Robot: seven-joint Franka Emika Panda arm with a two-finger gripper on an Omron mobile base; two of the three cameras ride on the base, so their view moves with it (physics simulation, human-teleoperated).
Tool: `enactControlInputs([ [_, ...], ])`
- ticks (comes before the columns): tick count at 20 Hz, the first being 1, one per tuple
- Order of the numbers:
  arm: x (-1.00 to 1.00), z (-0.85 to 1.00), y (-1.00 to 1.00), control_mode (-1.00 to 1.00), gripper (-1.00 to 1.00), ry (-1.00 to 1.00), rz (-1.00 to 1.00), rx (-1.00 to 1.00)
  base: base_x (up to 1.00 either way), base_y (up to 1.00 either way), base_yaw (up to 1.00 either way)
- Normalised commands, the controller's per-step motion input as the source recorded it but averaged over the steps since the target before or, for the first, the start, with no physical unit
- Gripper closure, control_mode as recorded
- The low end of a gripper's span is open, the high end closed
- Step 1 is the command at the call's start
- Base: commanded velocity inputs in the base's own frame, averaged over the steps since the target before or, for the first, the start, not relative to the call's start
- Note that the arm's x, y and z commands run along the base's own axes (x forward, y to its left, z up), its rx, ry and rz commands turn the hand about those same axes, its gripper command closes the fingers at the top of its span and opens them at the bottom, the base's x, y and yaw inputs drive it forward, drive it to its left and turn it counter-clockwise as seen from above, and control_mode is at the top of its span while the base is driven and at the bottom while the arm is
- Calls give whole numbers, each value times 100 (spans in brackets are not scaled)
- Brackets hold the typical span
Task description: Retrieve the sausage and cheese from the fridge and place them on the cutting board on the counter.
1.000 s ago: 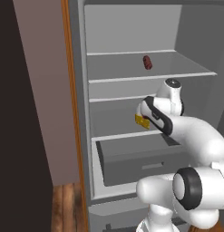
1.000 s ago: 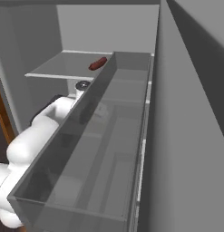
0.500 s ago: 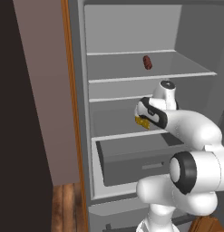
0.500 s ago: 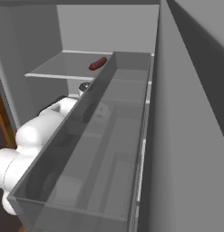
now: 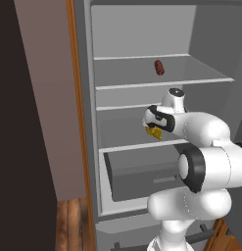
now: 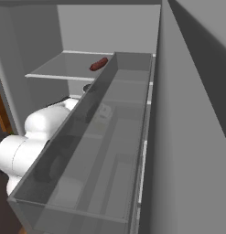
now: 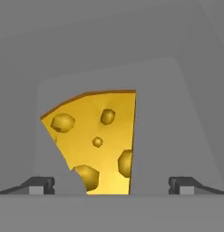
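The fridge [image 5: 88,122] stands open. On its upper shelf lies the sausage [image 5: 159,67], small and dark reddish brown, also seen as the sausage [image 6: 98,64] from the right. One shelf lower sits the yellow cheese [image 5: 154,132] wedge, with my hand reaching in right over it. In the hand view the cheese [image 7: 97,140] is large and close, standing between my two dark fingertips [image 7: 41,185]. My gripper [image 7: 111,186] is open, its tips wide apart on either side of the wedge and not touching it. The cutting board and the counter are out of view.
A pale grey drawer [image 5: 142,171] sticks out just below the cheese shelf. The shelf edge above [image 5: 161,84] hangs close over my hand. A brown wooden panel [image 5: 39,98] borders the fridge on the left, and the clear door bin [image 6: 110,151] fills the right base view.
My arm has swung left and pushed the hand further in toward the cheese. The sausage and the cheese have stayed where they were.
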Motion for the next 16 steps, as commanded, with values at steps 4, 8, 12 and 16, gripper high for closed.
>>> enactControlInputs([
  [4, 21, -22, 0, -100, -100, 4, 0, 0, 0, 0, 0],
  [8, 19, -19, 0, -100, -100, 1, 0, 0, 0, 0, 0],
  [12, 1, -27, 6, -100, -100, 1, 0, 0, 0, 0, 0],
  [16, 0, -31, 1, -100, -100, 0, 0, 0, 0, 0, 0],
])
